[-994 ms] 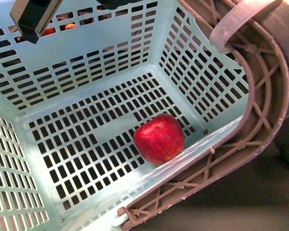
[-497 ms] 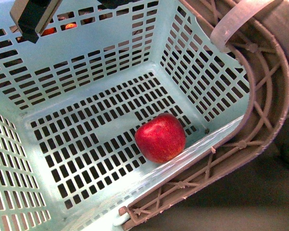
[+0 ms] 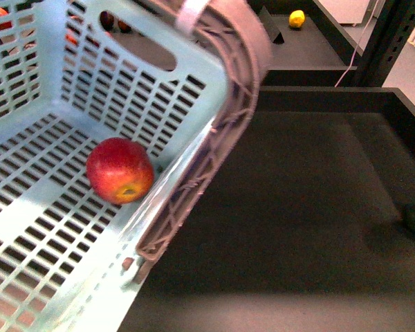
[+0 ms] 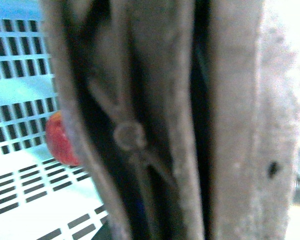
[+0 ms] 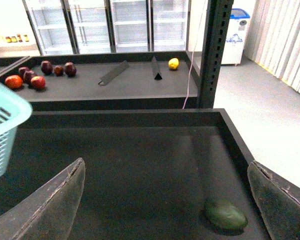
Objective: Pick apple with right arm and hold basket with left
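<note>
Against the basket (image 3: 145,90) wall sits the apple (image 3: 120,170); my right pincer (image 5: 166,165) gapes over roomy tray (image 5: 140,145); left pincer I cannot tell.

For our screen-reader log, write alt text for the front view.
A red apple lies on the slotted floor of a light blue basket, close to the wall that carries its brown handle. To the right is a dark tray; a small yellow fruit sits on a shelf behind it.

One basket (image 3: 188,59), one apple (image 3: 121,171), one yellow fruit (image 5: 174,63), one green fruit (image 5: 226,215), roughly seven small reddish fruits (image 5: 38,82) (clustered).
</note>
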Controlling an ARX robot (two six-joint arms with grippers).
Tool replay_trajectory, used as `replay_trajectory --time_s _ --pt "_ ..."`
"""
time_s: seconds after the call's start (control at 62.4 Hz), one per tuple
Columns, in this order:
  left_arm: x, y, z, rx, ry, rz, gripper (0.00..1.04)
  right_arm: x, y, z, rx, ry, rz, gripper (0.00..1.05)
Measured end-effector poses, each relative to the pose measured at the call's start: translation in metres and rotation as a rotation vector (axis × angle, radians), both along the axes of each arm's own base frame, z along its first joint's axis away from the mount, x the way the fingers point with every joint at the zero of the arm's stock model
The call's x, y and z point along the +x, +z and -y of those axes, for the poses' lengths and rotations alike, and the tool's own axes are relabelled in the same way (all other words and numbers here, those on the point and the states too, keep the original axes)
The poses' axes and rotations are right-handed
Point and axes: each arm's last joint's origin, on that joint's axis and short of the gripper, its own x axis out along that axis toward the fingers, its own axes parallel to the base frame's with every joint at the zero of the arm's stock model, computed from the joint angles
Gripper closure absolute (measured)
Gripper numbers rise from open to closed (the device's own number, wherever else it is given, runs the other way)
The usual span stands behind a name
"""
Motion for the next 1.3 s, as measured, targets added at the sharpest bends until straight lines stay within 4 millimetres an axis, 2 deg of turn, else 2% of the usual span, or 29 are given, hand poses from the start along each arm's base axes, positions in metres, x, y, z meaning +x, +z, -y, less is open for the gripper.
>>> replay_trajectory --time_s 0.128,0.321,0.497,0.593,0.721,0.914,1.138,1.299 --pt "0.006 -0.011 -0.022 -0.096 0.075 -0.027 0.91 0.000 0.000 0.000 0.000 0.002 0.000 0.09" --pt "0.028 -0.029 -0.065 -0.267 0.237 -0.008 0.91 0.000 0.000 0.000 0.000 0.001 0.000 0.09" --pt "0.052 -0.046 -0.098 -0.320 0.370 0.015 0.91 0.000 0.000 0.000 0.000 0.001 0.000 0.09" --pt "0.066 -0.065 -0.114 -0.327 0.428 -0.003 0.91 0.000 0.000 0.000 0.000 0.001 0.000 0.09" --pt "0.078 -0.092 -0.122 -0.340 0.455 -0.061 0.91 0.000 0.000 0.000 0.000 0.001 0.000 0.09" --pt "0.088 -0.125 -0.119 -0.385 0.433 -0.161 0.91 0.000 0.000 0.000 0.000 0.001 0.000 0.09" --pt "0.098 -0.138 -0.126 -0.375 0.449 -0.178 0.91 0.000 0.000 0.000 0.000 0.001 0.000 0.09" --pt "0.107 -0.137 -0.127 -0.369 0.419 -0.157 0.91 0.000 0.000 0.000 0.000 0.001 0.000 0.09"
